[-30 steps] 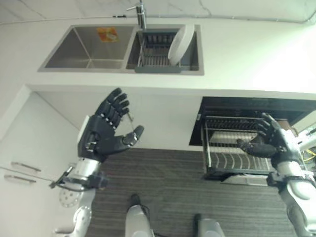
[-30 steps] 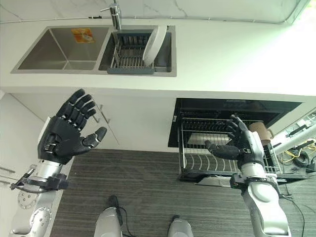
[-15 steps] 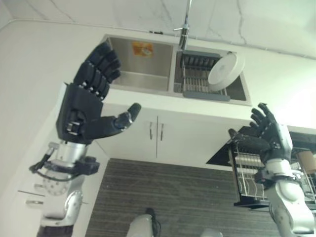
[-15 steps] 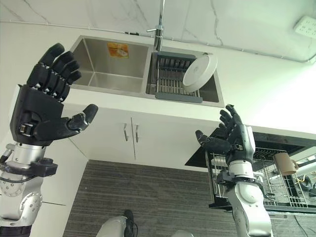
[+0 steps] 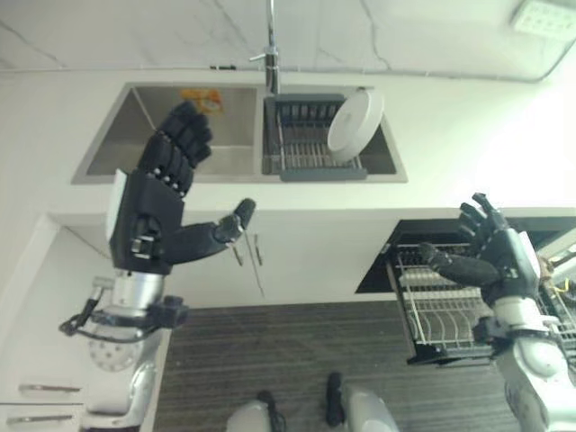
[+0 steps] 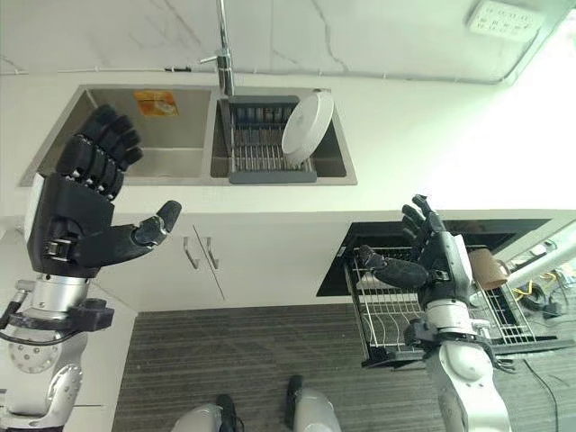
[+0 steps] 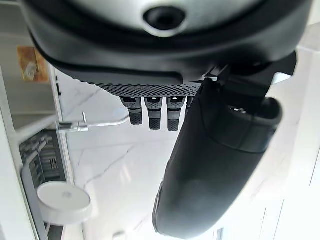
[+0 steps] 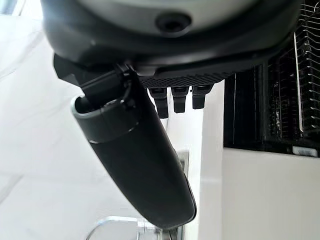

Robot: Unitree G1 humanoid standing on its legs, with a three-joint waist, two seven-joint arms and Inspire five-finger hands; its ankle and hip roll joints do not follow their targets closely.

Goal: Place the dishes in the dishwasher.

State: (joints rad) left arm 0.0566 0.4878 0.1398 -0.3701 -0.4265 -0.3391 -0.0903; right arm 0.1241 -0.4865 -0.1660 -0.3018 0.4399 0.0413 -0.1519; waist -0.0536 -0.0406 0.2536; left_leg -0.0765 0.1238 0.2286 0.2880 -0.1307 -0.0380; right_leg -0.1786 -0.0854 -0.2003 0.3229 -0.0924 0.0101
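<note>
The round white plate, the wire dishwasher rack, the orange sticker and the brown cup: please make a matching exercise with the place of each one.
1. round white plate
2. wire dishwasher rack
3. orange sticker
4. brown cup

A. pulled out under the counter
B. leaning in the dark sink drainer
C. at the rack's far right
D. on the left basin's back wall

Pairs: 1-B, 2-A, 3-D, 4-C

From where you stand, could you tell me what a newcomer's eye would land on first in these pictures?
First, the two dark hands raised open and empty: the left hand in front of the sink's left basin, the right hand above the pulled-out dishwasher rack. Next, the white plate leaning on edge in the drying rack in the sink's right basin, below the faucet.
</note>
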